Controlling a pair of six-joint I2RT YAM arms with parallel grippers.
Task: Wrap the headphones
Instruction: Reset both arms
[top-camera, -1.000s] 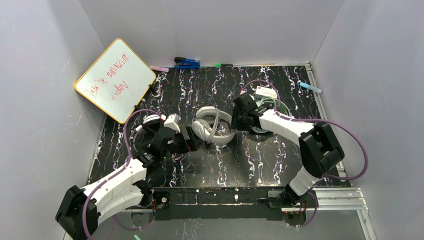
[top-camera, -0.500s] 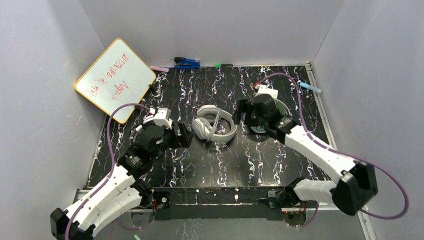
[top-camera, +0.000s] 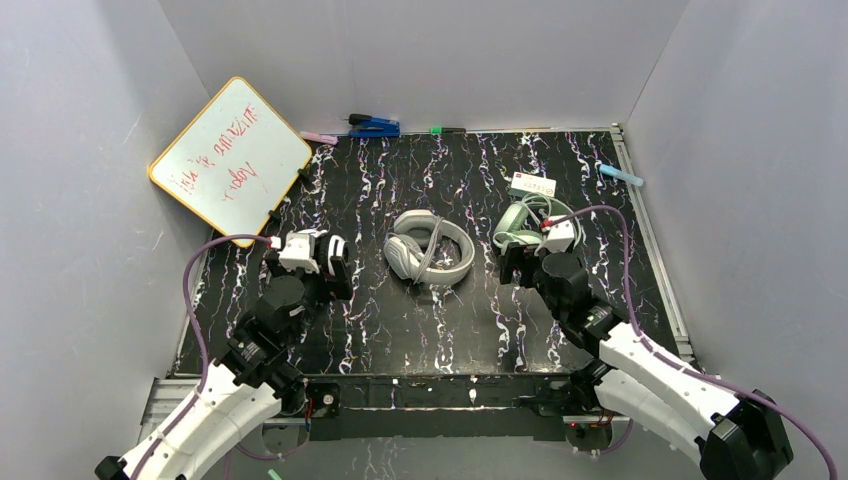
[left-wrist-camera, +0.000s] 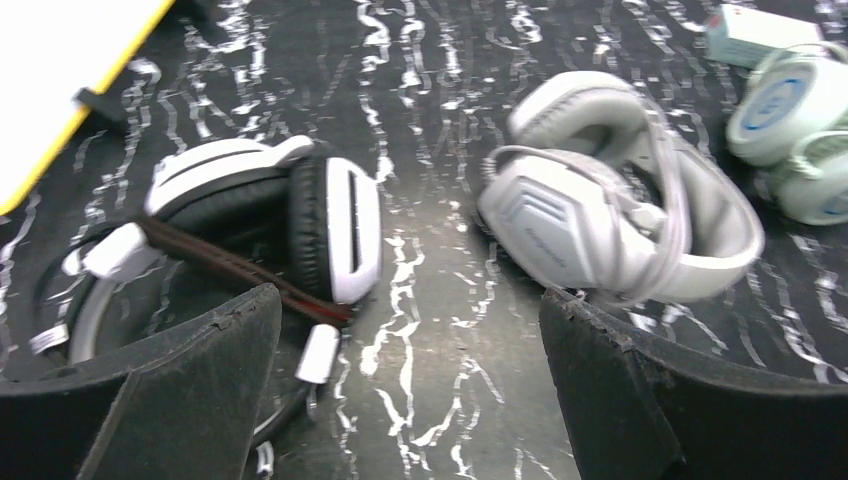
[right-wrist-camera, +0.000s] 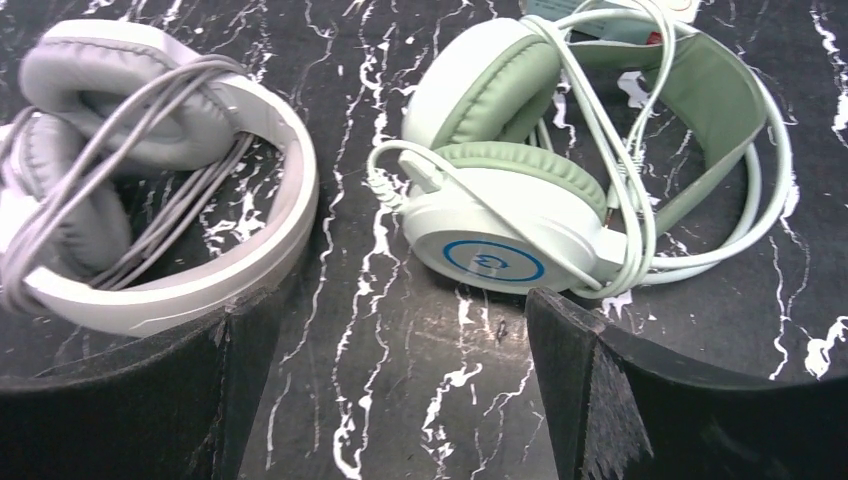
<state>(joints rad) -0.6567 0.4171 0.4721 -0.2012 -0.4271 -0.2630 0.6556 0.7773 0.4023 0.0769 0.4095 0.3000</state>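
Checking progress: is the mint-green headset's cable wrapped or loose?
Wrapped, loosely: on the mint-green headset the pale cable loops over the earcups and around the band; only its plug end sticks out.

even, soft overhead light with faint shadows; left wrist view motion-blurred, right wrist view sharp.

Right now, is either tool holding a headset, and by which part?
Nothing is held. The left tool stands open short of the black-and-white corded headset; the right tool stands open short of the mint-green corded headset.
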